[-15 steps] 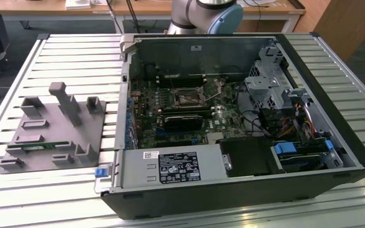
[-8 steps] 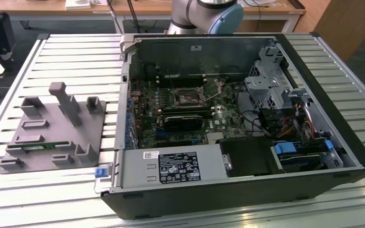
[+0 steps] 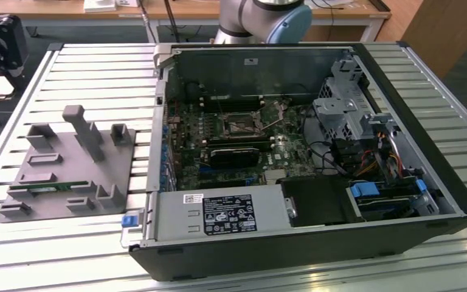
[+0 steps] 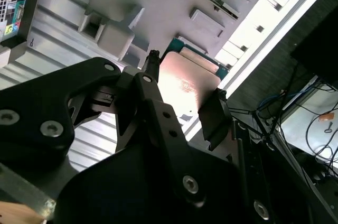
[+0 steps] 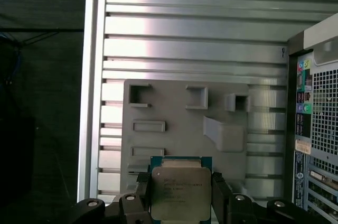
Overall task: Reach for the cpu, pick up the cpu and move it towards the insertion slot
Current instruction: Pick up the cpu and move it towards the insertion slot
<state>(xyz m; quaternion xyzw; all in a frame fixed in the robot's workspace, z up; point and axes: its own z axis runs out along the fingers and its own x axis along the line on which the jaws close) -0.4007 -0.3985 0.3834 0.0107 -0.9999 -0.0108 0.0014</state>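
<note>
The cpu (image 5: 181, 195), a flat square chip with a silver top and a green rim, sits between the two black fingers of my gripper (image 5: 181, 186), which is shut on it. It hangs in the air above the grey holder tray (image 5: 179, 113). In the second wrist view the cpu (image 4: 187, 84) shows from its edge, with one finger on each side of it. The insertion slot (image 3: 238, 125), a dark square socket in a silvery bracket, lies on the motherboard inside the open computer case (image 3: 298, 152).
The grey holder tray (image 3: 63, 164) lies on the slatted metal table (image 3: 22, 243) at the exterior view's left and carries a thin green memory stick (image 3: 51, 187). The case holds a black card (image 3: 233, 155), drive cages and cables. The arm's base (image 3: 262, 21) stands behind the case.
</note>
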